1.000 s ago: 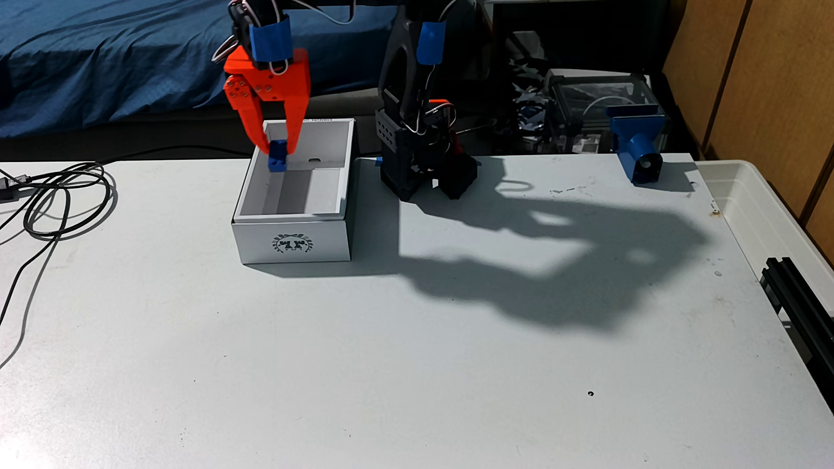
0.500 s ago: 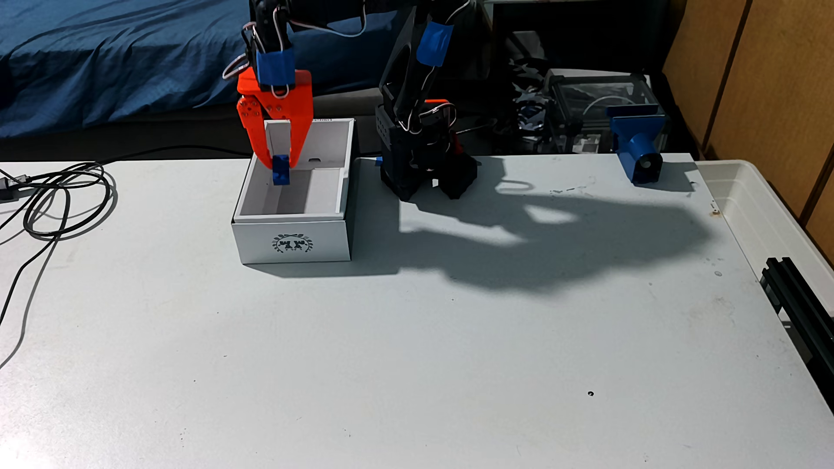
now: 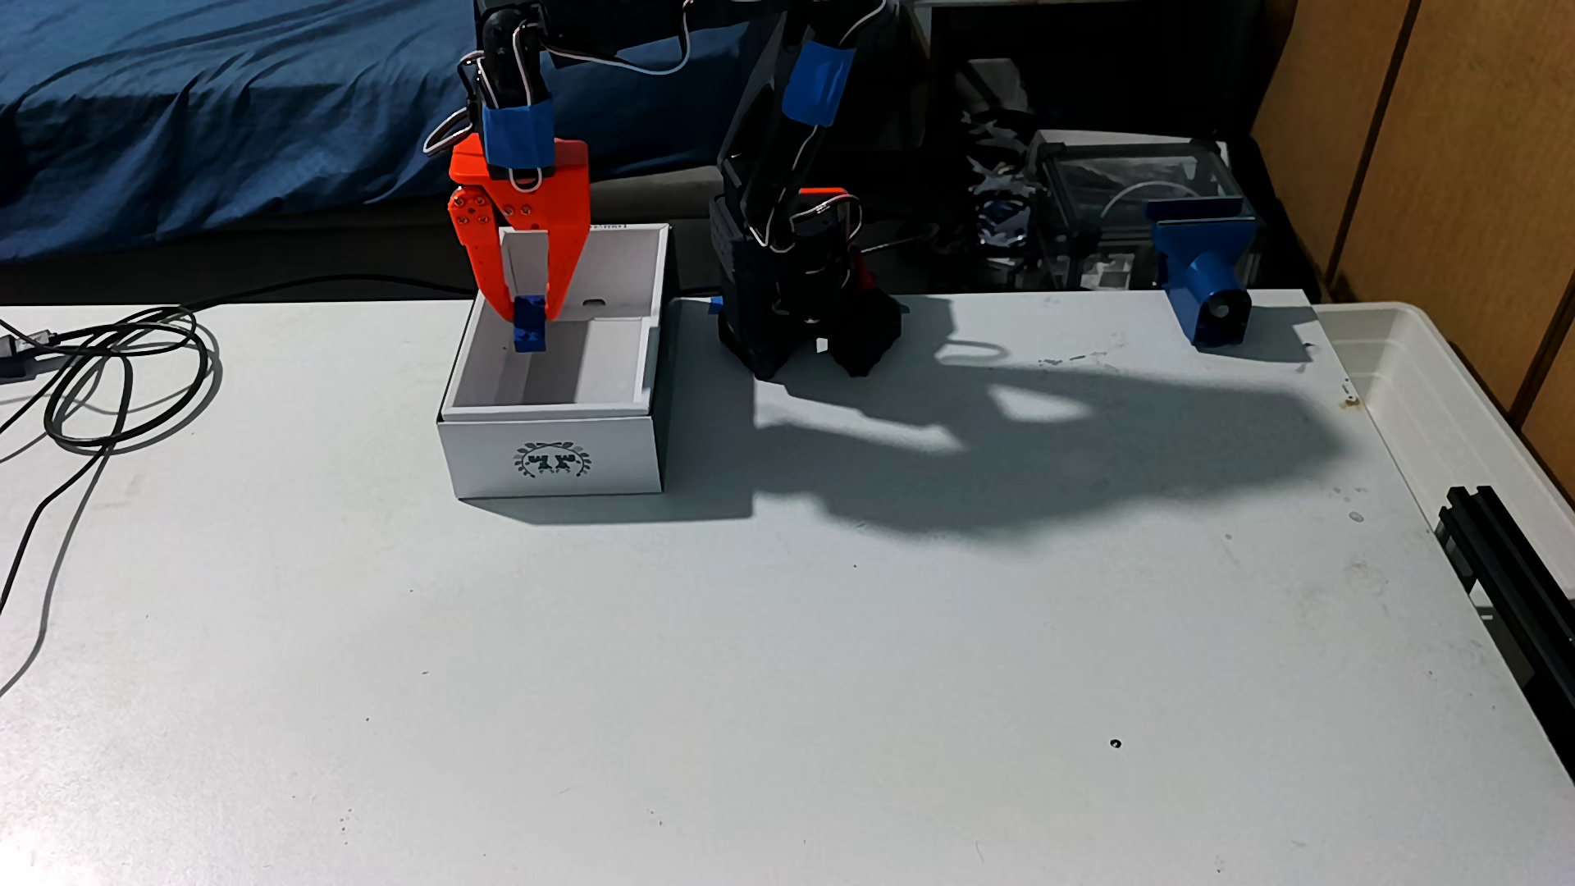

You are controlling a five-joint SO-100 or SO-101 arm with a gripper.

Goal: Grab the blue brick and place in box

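Note:
In the fixed view my orange gripper points straight down over the far left part of the box, a white open cardboard box with a black wreath emblem on its near side. The gripper is shut on the blue brick, which hangs upright between the fingertips, just inside the box's rim and above its floor. Blue tape wraps the black arm above the gripper.
The arm's black base stands right of the box. Coiled black cables lie at the left edge. A blue printed part sits at the far right, a translucent tub beyond the table's right edge. The white table spreads in front.
The gripper has come down and shifted slightly right with the brick, lowering it into the box. The arm's shadow on the table has shrunk back toward the base.

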